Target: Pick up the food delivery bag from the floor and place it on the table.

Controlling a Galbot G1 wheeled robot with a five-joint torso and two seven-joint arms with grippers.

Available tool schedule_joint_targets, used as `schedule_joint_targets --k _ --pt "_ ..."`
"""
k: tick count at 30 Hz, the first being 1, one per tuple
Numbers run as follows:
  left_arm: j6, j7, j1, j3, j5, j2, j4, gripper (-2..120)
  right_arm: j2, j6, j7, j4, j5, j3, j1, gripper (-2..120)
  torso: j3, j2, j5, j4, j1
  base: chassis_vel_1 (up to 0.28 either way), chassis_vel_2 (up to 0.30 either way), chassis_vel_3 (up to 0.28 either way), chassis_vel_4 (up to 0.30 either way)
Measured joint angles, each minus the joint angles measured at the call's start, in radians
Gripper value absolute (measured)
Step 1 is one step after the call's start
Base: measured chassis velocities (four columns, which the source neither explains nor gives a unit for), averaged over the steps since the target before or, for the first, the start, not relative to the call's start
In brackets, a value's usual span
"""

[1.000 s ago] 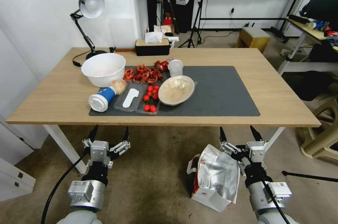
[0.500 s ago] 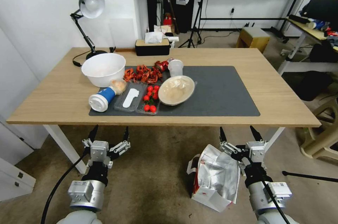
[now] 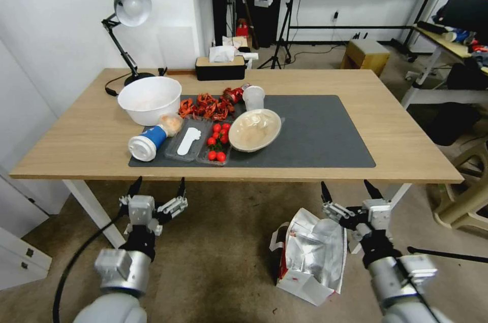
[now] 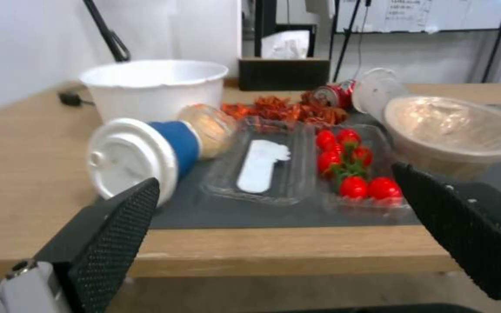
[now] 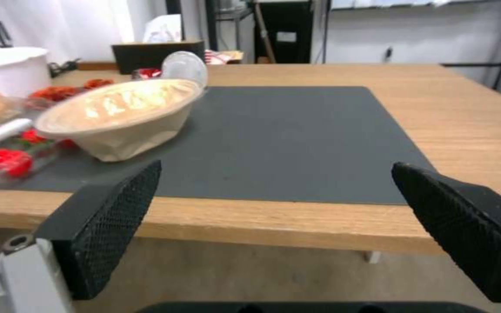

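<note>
The food delivery bag (image 3: 309, 257), white with red sides and crumpled silver foil lining, lies tipped on the grey-brown floor (image 3: 223, 241) in front of the table. My right gripper (image 3: 348, 192) hovers open just above and beside the bag's far right corner, at the height of the table edge, holding nothing. My left gripper (image 3: 158, 187) hangs open over bare floor at the left, also empty. The light-wood table (image 3: 406, 125) carries a dark grey mat (image 3: 325, 130). Through the wrist views I look across the tabletop (image 5: 482, 126) between open fingers (image 4: 111, 234).
On the mat's left half sit a white bowl (image 3: 149, 99), a tipped blue cup (image 3: 146, 142), a tomato tray (image 3: 217, 142), a covered tan bowl (image 3: 254, 130) and crayfish (image 3: 206, 106). A lamp (image 3: 127, 8) and tissue box (image 3: 220, 67) stand behind. White table legs (image 3: 94, 211) flank the floor space.
Both arms have shifted slightly; the right gripper moved a little right and up, the left a little up. The bag has not moved.
</note>
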Motion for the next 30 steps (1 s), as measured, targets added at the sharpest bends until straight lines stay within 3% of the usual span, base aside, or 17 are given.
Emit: schedule_joint_targets --k 2,7,13,15,19,30 --pt "0.079 -0.032 -0.040 0.007 -0.093 0.040 -0.018 100 -0.003 -0.001 -0.016 0.001 0.032 0.011 0.013 100 0.000 0.000 0.0006 0.0003 0.000 0.000 0.000 0.000 0.000" --pt "0.152 -0.062 -0.076 0.014 -0.178 0.076 -0.035 100 -0.003 0.008 -0.017 0.001 0.034 0.012 0.013 100 0.000 0.000 0.0006 0.0002 0.000 0.000 0.000 0.000 0.000" --pt "0.148 -0.068 -0.076 0.014 -0.186 0.078 -0.035 100 0.000 0.013 -0.017 0.001 0.029 0.012 0.012 100 0.000 0.000 0.0005 0.0002 0.000 0.000 0.000 0.000 0.000" --pt "0.065 -0.093 -0.053 0.014 -0.203 0.076 -0.026 100 0.000 0.016 -0.016 0.001 0.027 0.011 0.011 100 0.000 0.000 0.0007 0.0003 0.000 0.000 0.000 0.000 0.000" --pt "0.026 -0.107 -0.031 0.013 -0.205 0.073 -0.023 100 0.000 0.019 -0.014 0.002 0.026 0.010 0.011 100 0.000 0.000 0.0006 0.0003 0.000 0.000 0.000 0.000 0.000" --pt "0.025 -0.115 -0.022 0.009 -0.201 0.073 -0.023 100 0.001 0.024 -0.011 0.003 0.025 0.012 0.012 100 -0.001 -0.002 0.0006 0.0001 -0.001 0.000 0.000 0.000 0.000"
